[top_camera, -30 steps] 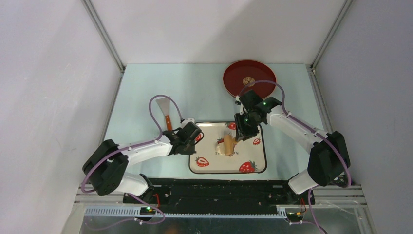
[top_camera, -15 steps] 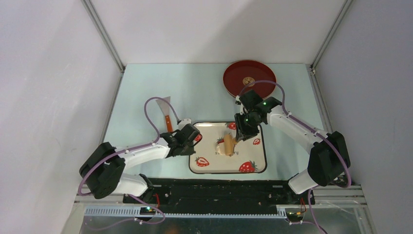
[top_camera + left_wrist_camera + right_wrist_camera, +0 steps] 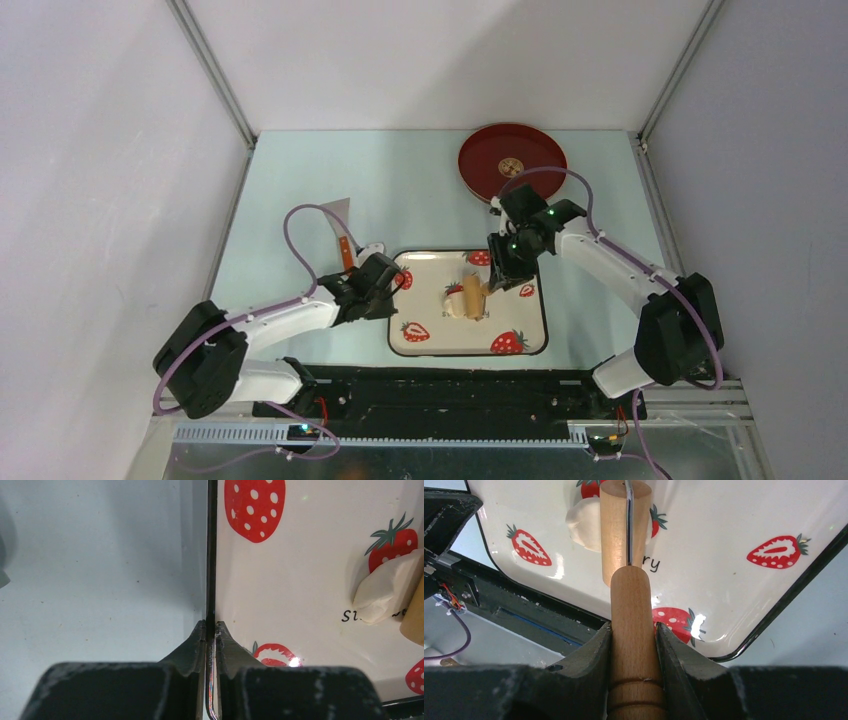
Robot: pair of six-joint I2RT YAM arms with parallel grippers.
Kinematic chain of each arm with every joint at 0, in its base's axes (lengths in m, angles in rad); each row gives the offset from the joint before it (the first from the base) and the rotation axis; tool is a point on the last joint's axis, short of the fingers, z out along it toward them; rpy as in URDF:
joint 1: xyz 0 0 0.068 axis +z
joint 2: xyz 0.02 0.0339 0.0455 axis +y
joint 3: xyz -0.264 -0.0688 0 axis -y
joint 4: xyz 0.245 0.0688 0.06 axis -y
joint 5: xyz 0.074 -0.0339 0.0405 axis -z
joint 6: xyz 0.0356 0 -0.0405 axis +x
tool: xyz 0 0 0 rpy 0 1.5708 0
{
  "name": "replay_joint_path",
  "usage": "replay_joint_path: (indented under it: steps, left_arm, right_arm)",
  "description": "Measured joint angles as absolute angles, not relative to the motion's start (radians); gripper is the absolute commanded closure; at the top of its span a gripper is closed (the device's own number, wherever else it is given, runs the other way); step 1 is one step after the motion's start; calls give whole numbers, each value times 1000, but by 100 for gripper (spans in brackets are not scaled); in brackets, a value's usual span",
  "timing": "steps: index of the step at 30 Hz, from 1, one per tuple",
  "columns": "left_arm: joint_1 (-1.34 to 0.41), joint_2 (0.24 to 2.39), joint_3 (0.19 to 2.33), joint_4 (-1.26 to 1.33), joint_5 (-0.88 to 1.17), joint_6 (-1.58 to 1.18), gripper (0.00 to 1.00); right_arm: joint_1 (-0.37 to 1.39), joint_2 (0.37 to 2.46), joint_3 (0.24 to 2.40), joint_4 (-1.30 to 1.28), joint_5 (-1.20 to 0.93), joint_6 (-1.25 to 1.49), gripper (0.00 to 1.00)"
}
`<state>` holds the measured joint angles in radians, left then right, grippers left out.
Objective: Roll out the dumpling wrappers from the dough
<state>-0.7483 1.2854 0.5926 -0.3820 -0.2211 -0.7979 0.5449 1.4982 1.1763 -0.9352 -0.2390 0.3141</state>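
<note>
Wooden roller (image 3: 624,535) rests with its barrel on one edge of the dough (image 3: 583,525), a thick cream lump near the middle of the plate (image 3: 430,295). The right gripper (image 3: 634,630) is clamped on the roller's handle, with its jaws snug on both sides. The left gripper (image 3: 210,630) is pinched almost closed on the plate's thin left rim, steadying it.

As I judge the risks, the barrel covers only one side of the lump, so a push may squeeze the dough sideways or ride off it instead of flattening it. Soft dough may also stick to the wood and lift. The rim grip looks shallow, so a hard stroke could pull the glossy plate free or tip it.
</note>
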Motion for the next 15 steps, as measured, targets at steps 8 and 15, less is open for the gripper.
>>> replay_joint_path:
  steps: [8, 15]
  left_arm:
    - [-744, 1280, 592, -392, -214, -796, 98]
    - [-743, 1278, 592, -394, -213, -794, 98]
  right_arm:
    - [477, 1473, 1166, -995, -212, 286, 100]
    - [467, 1469, 1168, -1020, -189, 284, 100]
